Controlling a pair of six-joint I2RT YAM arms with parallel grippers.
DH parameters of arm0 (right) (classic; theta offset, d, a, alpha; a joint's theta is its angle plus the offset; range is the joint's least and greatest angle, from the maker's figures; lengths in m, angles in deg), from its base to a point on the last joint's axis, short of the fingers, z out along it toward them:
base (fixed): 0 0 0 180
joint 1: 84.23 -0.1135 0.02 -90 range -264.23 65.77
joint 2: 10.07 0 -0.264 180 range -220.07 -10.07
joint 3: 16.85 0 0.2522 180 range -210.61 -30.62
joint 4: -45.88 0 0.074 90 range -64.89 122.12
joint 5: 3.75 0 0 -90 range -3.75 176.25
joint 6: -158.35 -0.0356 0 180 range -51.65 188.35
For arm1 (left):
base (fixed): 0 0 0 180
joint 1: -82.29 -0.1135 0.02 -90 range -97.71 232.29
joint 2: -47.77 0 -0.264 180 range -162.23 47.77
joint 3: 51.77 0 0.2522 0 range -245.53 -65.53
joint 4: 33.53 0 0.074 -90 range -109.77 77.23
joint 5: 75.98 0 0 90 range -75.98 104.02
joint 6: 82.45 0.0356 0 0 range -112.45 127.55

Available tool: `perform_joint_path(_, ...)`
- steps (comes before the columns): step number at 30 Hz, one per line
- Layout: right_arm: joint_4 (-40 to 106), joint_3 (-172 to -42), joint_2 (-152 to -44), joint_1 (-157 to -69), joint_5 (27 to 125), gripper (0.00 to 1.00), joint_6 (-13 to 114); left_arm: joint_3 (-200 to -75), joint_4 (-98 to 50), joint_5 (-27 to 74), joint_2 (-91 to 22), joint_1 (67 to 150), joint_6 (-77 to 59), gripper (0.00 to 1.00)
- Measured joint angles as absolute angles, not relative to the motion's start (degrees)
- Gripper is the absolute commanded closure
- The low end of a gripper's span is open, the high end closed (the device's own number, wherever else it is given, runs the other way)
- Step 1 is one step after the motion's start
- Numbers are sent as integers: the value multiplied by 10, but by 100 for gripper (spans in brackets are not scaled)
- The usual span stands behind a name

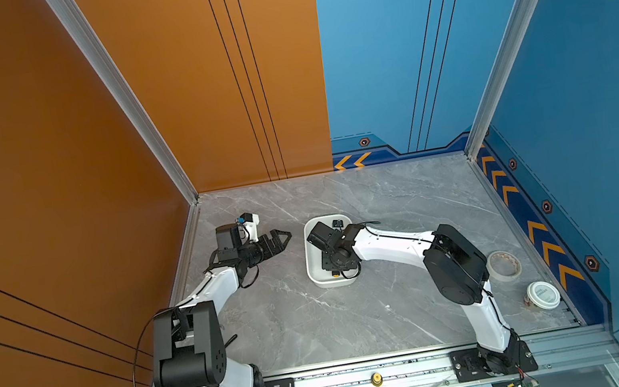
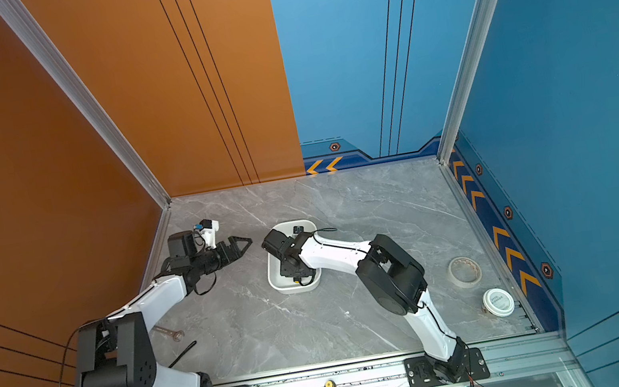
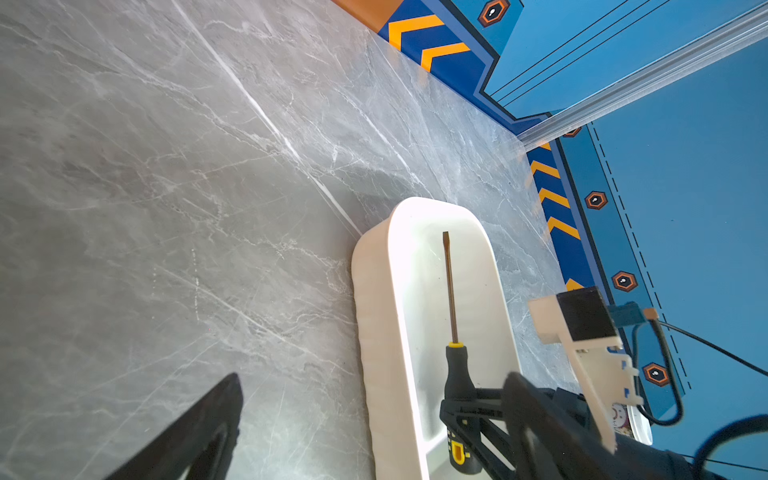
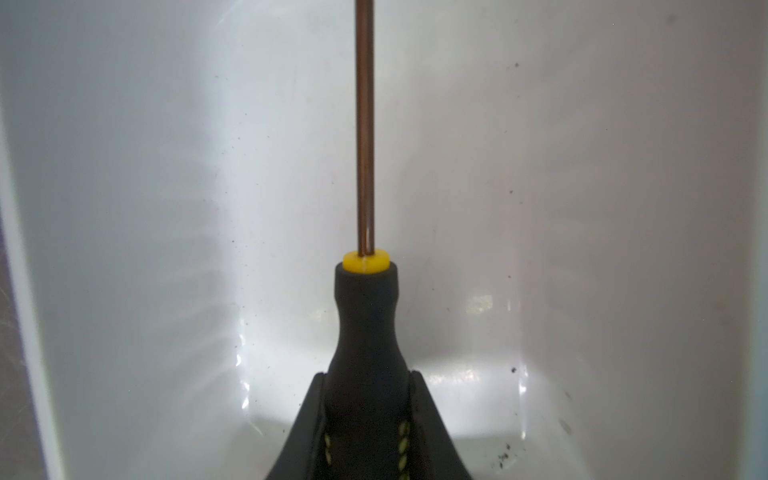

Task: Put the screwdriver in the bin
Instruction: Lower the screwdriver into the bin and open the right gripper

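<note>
The grey marble table [image 1: 402, 314] is the biggest thing here, and both robot arms stand at its near edge. The left arm [image 1: 213, 289] reaches over the left side of the table. The left gripper [image 1: 283, 238] is near the bin but not touching it, and in the left wrist view its two fingers stand wide apart, so it is let go. The right arm [image 1: 391, 242] bends across to the middle, and its end hangs down into the white bin [image 1: 330, 282]. The bin sits near the middle of the table with its long side running away from the arms. The screwdriver [image 3: 451, 291] is inside the bin, lying along its length, with the flat tip pointing to the far end. The right gripper [image 4: 369, 376] is squeezed tight on the black handle, one finger on each side. I cannot tell if the screwdriver rests on the bin floor or hangs just above it. On the right side of the table lies a roll of tape [image 1: 503, 265], and a round white tub [image 1: 543, 295] sits near it, closer to the arms. A small silver wrench [image 2: 170, 333] shows in a top view, lying just beside the left arm.
</note>
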State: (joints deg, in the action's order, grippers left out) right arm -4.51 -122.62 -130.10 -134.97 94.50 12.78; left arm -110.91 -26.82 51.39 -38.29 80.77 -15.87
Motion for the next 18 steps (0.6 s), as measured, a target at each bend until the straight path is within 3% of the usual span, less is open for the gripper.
perform_joint_path(18,-46,-1226,-1308,-1350,945,97,128,-1108,-267,514,-383,808,-159,2)
